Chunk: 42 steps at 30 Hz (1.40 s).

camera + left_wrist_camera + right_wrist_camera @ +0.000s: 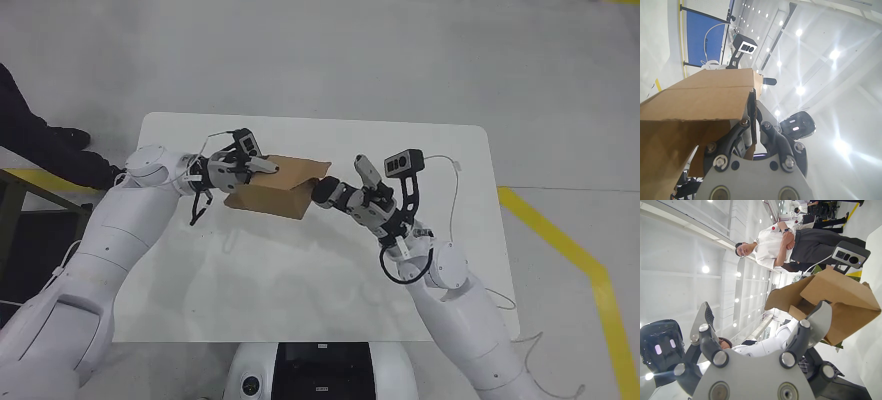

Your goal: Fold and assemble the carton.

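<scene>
**A:** Where is the carton?

**B:** The brown carton is between the two arms, over the far half of the white table and a little left of the middle. It is held up in the air, clear of the tabletop.

**A:** Is it folded into shape?

**B:** Only partly. In the right wrist view the carton has an open end facing that camera. Loose flaps stick out there, and the walls lean instead of standing square.

**A:** What is the left gripper doing?

**B:** The left gripper is at the carton's left end. In its own wrist view the left gripper is drawn narrow, with a cardboard edge pinched between its fingers. A wide panel of the carton spreads away from that grip.

**A:** And the right gripper?

**B:** The right gripper is at the carton's right end. In its own wrist view the right gripper is spread wide and holds nothing. One finger lies against the cardboard at the open end. The other finger stands well apart from the carton.
</scene>
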Each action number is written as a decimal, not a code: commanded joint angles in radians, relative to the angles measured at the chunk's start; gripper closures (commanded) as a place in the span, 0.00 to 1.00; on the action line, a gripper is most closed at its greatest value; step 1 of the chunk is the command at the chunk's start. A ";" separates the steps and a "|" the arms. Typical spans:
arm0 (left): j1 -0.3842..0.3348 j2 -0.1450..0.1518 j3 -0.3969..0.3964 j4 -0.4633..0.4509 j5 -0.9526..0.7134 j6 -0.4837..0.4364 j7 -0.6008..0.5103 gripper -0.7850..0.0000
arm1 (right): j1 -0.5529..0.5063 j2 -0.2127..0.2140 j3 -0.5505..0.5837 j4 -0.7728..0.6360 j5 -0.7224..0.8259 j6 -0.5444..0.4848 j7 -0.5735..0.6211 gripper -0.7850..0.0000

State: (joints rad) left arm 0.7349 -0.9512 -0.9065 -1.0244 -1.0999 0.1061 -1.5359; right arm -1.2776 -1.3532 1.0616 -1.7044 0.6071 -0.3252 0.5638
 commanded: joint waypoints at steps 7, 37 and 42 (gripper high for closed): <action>0.000 0.006 0.006 -0.007 0.003 -0.011 0.000 1.00 | -0.028 0.005 0.029 -0.042 -0.007 0.007 -0.004 0.00; -0.006 0.027 0.038 -0.032 -0.021 -0.025 0.000 1.00 | 0.005 -0.009 -0.020 -0.017 0.045 0.085 0.032 0.00; -0.006 0.030 0.045 -0.042 -0.023 -0.029 0.000 1.00 | 0.009 -0.012 -0.027 -0.013 0.038 0.080 0.025 0.00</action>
State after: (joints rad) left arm 0.7288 -0.9221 -0.8628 -1.0654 -1.1221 0.0777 -1.5359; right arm -1.2691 -1.3642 1.0360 -1.7175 0.6446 -0.2444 0.5900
